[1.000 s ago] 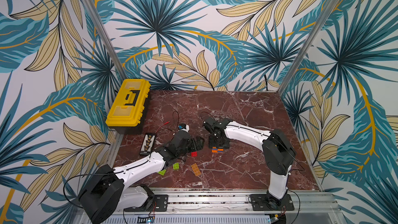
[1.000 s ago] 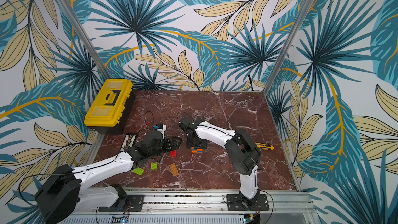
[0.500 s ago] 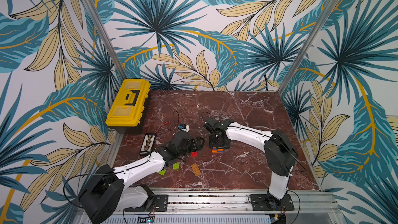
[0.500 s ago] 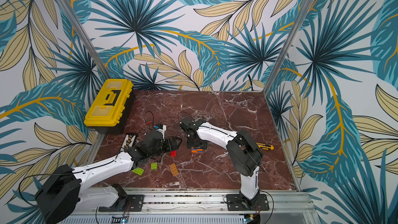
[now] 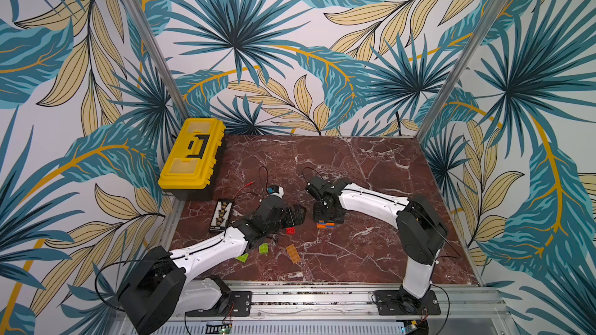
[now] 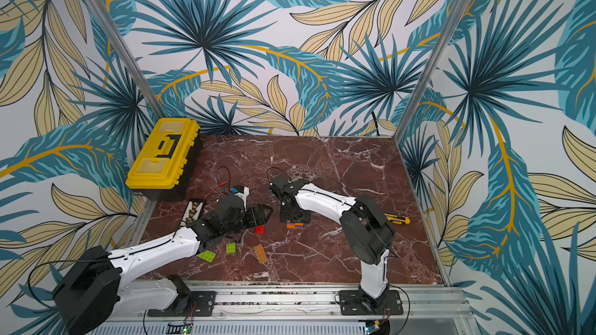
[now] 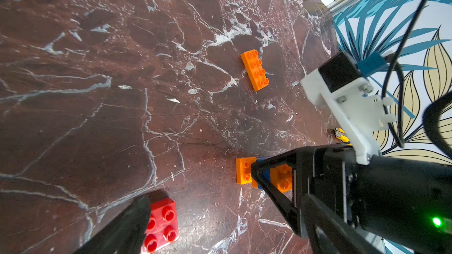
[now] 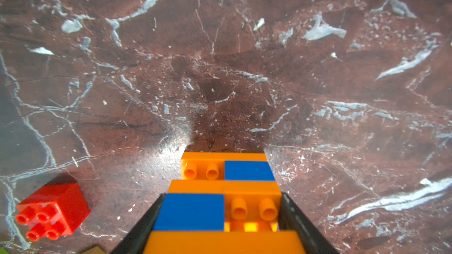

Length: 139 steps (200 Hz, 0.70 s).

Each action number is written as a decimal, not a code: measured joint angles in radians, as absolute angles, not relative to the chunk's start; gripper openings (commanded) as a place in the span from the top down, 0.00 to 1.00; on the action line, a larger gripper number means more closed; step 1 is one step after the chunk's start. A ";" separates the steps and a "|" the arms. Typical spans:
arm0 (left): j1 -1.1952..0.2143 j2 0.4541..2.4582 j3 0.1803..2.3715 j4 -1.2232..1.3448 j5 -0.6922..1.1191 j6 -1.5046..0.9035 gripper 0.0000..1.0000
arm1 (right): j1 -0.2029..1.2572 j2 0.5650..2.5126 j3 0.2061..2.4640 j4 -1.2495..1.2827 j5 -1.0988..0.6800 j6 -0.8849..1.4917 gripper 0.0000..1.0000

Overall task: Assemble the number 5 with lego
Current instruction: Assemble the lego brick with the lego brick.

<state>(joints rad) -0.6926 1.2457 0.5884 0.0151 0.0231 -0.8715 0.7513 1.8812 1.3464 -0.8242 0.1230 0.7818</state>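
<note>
Right wrist view: clamped with the right claw [image 8: 221,216] across the flanks of the orange-and-blue lego stack [image 8: 203,206], seemingly resting on the table [image 8: 220,81]; probably light, rigid, liable to split at stud joints, so best squeezed across flat sides. Spread wide with the left claw [image 7: 200,199] just by the red brick [image 7: 162,226]. No legible writing.

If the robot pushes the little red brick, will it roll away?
Probably not: the red brick is squat and boxy, sitting flat, studs up. It would likely slide, since the marble table looks smooth and shiny. It looks like hard plastic, so likely stiff when squeezed.
</note>
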 measured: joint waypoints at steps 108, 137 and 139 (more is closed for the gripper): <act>-0.693 1.246 0.588 0.015 0.023 -0.871 0.00 | 0.751 1.882 1.349 -0.828 0.123 0.781 0.34; -0.693 1.246 0.588 0.015 0.023 -0.871 0.00 | 0.751 1.884 1.354 -0.833 0.122 0.777 0.31; -0.693 1.246 0.589 0.015 0.023 -0.871 0.00 | 0.751 1.885 1.354 -0.833 0.122 0.777 0.31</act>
